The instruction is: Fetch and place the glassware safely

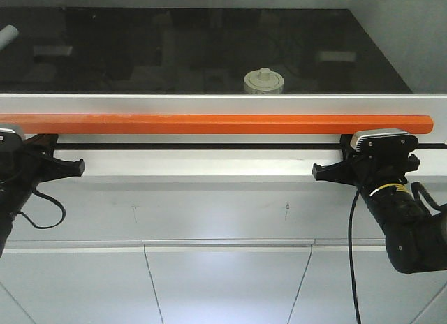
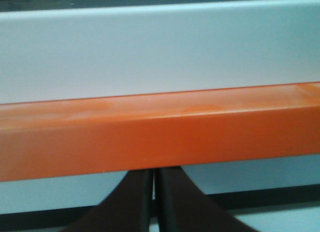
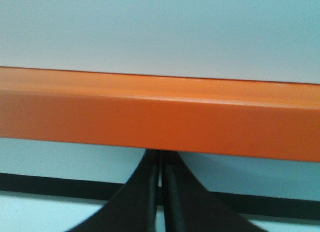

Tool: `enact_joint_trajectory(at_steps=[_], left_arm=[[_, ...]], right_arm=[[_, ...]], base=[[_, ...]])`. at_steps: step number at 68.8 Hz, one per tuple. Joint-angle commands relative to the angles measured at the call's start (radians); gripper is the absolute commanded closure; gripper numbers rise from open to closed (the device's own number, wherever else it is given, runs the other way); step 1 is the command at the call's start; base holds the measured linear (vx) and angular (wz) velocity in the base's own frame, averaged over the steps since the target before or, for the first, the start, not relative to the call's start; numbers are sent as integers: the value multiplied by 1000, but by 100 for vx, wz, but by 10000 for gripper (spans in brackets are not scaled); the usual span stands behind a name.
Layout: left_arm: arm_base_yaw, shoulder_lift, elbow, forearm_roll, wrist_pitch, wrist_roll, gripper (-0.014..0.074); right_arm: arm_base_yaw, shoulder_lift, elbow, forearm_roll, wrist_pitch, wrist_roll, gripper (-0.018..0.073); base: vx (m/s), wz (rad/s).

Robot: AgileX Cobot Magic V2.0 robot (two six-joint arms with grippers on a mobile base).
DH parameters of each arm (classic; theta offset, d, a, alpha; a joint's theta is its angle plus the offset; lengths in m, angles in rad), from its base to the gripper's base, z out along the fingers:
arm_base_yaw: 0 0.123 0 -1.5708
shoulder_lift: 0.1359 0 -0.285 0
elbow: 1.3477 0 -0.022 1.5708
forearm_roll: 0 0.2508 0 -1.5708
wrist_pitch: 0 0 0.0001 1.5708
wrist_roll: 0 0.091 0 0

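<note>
Front-facing view: your jar (image 1: 263, 82) sits behind the glass, above the orange bar (image 1: 209, 123). Left gripper (image 1: 75, 167) and right gripper (image 1: 320, 172) tuck under that bar, fingers (image 2: 131, 202) pressed together, empty. You're likely opening the sash; lift evenly with both arms next.

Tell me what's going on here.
Both arms are up against a white cabinet front. The left gripper and the right gripper, each with its fingers closed together, sit just under the long orange bar, near its two ends. The lidded glass jar stands untouched beyond the bar, on the dark surface.
</note>
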Motion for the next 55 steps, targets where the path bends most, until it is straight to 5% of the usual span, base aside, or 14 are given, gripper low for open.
enact_joint_trajectory(at_steps=[1, 55], left_arm=[[-3, -44, -39, 0, -104, -2, 597], [-3, -121, -40, -3, -114, -2, 597]], right_arm=[[-1, -41, -31, -7, -127, 2, 560], [-1, -97, -31, -9, -137, -28, 560]], base=[[0, 0], [0, 0]])
